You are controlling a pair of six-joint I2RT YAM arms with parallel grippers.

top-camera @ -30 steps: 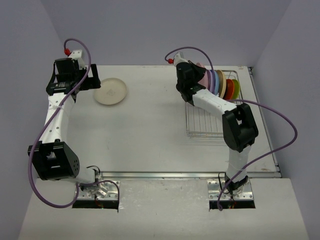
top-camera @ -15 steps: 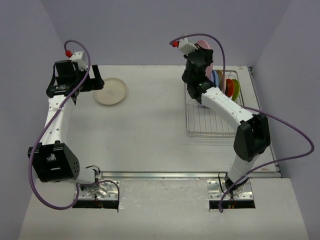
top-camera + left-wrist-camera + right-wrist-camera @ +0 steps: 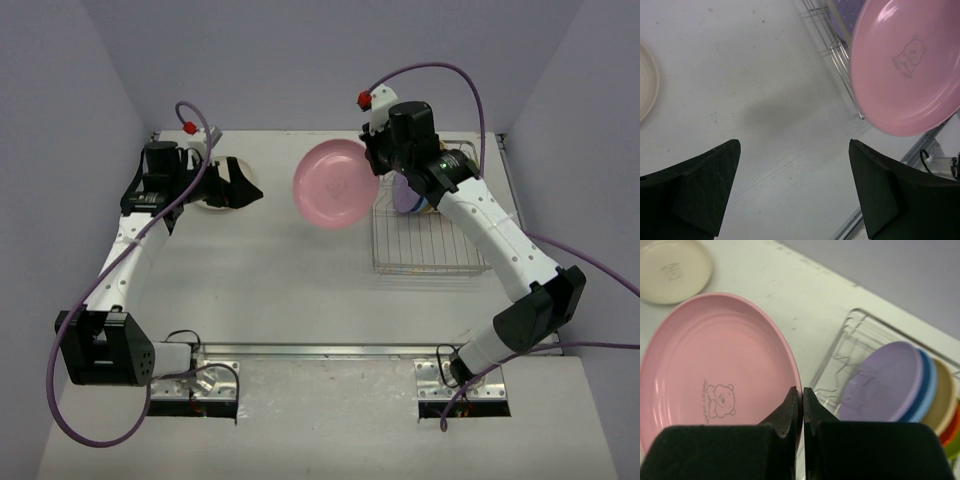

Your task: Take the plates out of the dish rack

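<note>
Progress stands at roughly two plates out, with the second in the air. One cream plate (image 3: 672, 270) lies flat on the table (image 3: 280, 290) toward 10 o'clock in the overhead view. Your left gripper (image 3: 794, 145) hangs just beside it, fingers spread wide and holding nothing.

Your right gripper (image 3: 802, 395) is clamped on the rim of the pink plate (image 3: 336, 186), its two fingers pinching the edge at the plate's 3 o'clock side. That plate is clear of the dish rack (image 3: 425, 255) and hangs tilted over bare table, just off the rack's 9 o'clock side. It is not yet set down, so I would not count it as unloaded.

The right wrist view shows what is left in the rack, standing on edge toward 2 o'clock:
- lavender plate (image 3: 885, 380)
- blue plate (image 3: 927, 385)
- tan plate (image 3: 942, 395)
- orange plate (image 3: 954, 425)
- lime-green plate (image 3: 955, 447), a sliver at the frame edge

You cannot tell from these views whether anything sits behind those. By my count at least five plates remain, so you are under halfway.
</note>
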